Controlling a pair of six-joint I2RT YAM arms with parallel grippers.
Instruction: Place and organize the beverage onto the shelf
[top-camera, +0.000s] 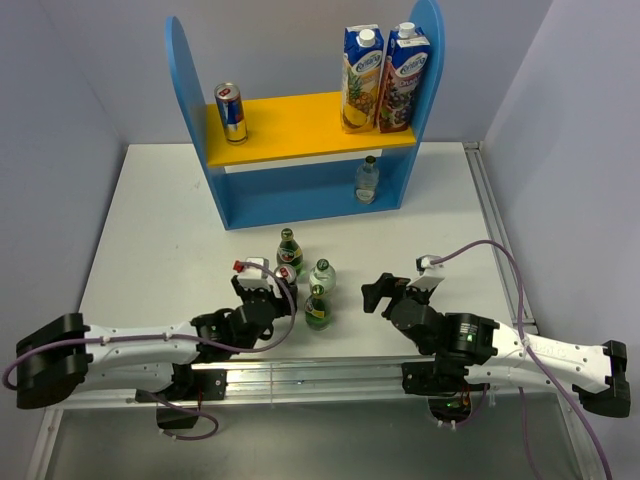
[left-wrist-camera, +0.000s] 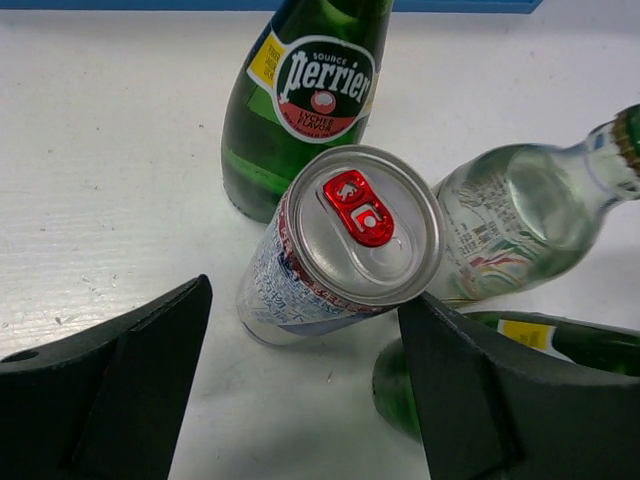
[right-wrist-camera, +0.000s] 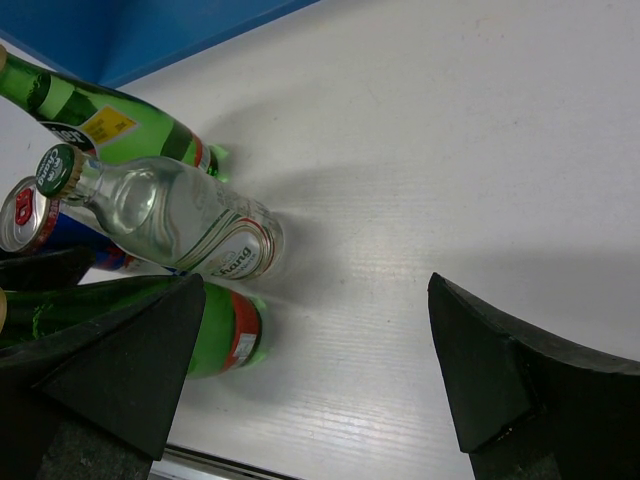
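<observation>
The shelf (top-camera: 190, 90) stands at the back. One blue-and-silver can (top-camera: 231, 112) stands on its yellow upper board and one clear bottle (top-camera: 367, 180) on the lower level. On the table stand a green bottle (top-camera: 289, 250), a second can (top-camera: 286, 276), a clear bottle (top-camera: 322, 275) and another green bottle (top-camera: 317, 308), close together. My left gripper (top-camera: 276, 295) is open just short of the can (left-wrist-camera: 345, 240), which sits ahead between the fingers (left-wrist-camera: 110, 390). My right gripper (top-camera: 384, 294) is open and empty, to the right of the cluster. Its view shows the clear bottle (right-wrist-camera: 180, 225) and a green bottle (right-wrist-camera: 225, 335).
Two tall juice cartons (top-camera: 362, 65) (top-camera: 403, 65) stand at the right end of the upper board. The Perrier bottle (left-wrist-camera: 300, 100), clear bottle (left-wrist-camera: 520, 220) and second green bottle (left-wrist-camera: 560, 340) crowd the can. Walls close in on both sides.
</observation>
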